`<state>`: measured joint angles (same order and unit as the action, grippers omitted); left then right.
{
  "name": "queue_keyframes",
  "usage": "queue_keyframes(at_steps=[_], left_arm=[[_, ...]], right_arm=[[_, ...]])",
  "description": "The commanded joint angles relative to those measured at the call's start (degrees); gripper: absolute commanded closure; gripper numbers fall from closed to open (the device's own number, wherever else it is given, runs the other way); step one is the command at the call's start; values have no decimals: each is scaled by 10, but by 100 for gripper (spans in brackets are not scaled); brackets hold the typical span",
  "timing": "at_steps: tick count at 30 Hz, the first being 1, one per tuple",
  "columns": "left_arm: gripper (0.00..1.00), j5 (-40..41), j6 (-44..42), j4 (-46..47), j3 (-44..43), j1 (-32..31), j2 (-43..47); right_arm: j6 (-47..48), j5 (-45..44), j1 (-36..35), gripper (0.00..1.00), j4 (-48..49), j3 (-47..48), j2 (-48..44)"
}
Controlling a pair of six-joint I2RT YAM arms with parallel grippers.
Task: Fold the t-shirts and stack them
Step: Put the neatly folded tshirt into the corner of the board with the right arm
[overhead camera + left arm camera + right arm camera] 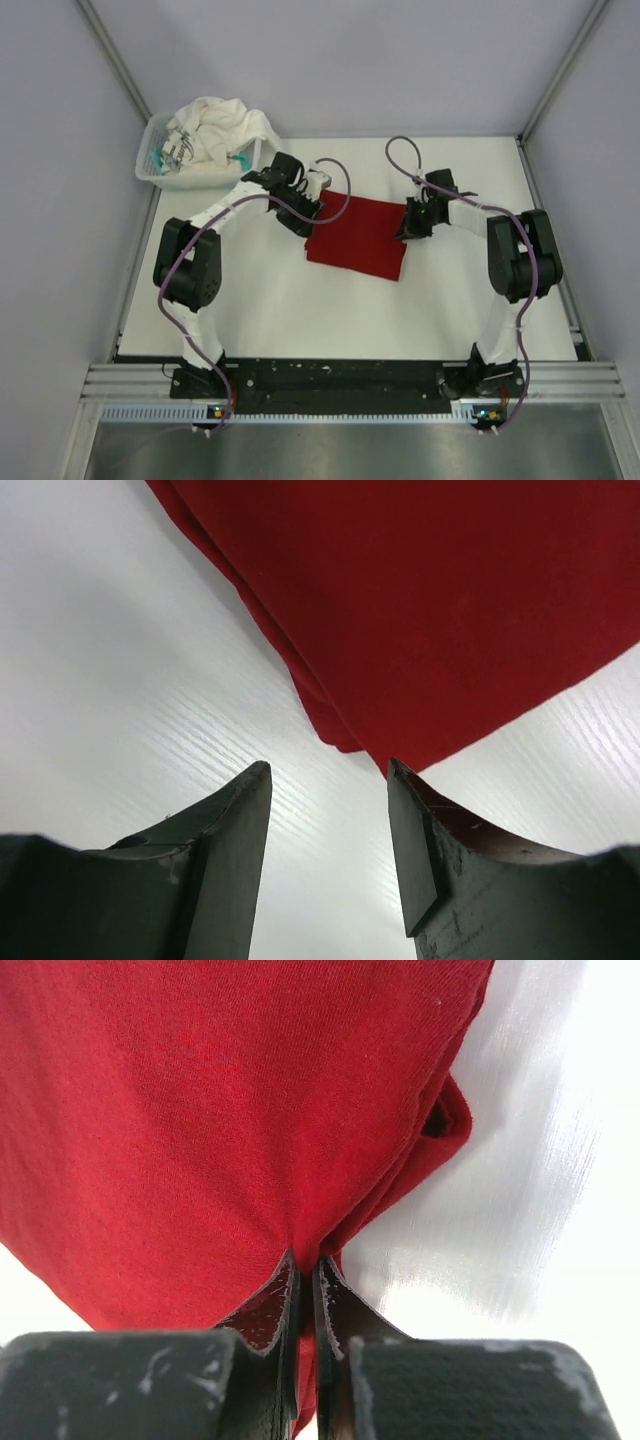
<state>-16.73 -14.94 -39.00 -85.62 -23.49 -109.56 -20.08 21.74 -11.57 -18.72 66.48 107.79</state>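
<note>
The deep red t-shirt point(360, 238) lies folded into a rectangle in the middle of the white table. My left gripper point(308, 218) is at its left edge, open and empty, just off the cloth; the left wrist view shows the shirt point(450, 610) beyond the spread fingertips point(330, 770). My right gripper point(410, 228) is shut on the shirt's right edge; the right wrist view shows the red cloth point(200, 1110) pinched between the fingers point(308, 1265). The white t-shirt point(220, 125) lies crumpled in the white basket point(160, 170) at the back left.
The basket sits at the table's back left corner by the left wall. Purple cables loop from both arms over the table near the shirt. Grey walls close the table on left, right and back.
</note>
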Motion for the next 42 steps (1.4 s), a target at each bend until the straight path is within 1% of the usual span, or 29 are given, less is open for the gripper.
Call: queue_keyframes(at_steps=[1,4,9,12,15,19,22,26,32,37,42], left_arm=[[45,-30,-11,17,13,9,87],[45,-32,-24,17,30,16,110],[44,-54,-39,3,43,38,129],[44,-65,-40,1,50,54,135],[44,-81,-44,5,61,70,142],[44,-78,-47,3,60,86,138],[44,-81,-51,-1,57,98,134],[44,-73,-56,-1,55,106,130],[44,-53,-57,-5,43,119,119],[44,-41,-59,-7,32,125,111],[44,-35,-59,-10,20,129,100]], right_arm=[[21,-13,11,100,3,11,-6],[54,-30,29,100,-26,40,-3],[150,-119,62,100,-85,99,8],[191,-172,86,100,-102,141,25],[235,-215,110,100,-105,187,64],[261,-275,142,100,-116,268,134],[268,-322,164,100,-125,333,172],[262,-359,189,100,-127,416,225],[211,-384,240,100,-156,555,316],[160,-390,276,100,-156,625,360],[197,-380,284,100,-122,678,404]])
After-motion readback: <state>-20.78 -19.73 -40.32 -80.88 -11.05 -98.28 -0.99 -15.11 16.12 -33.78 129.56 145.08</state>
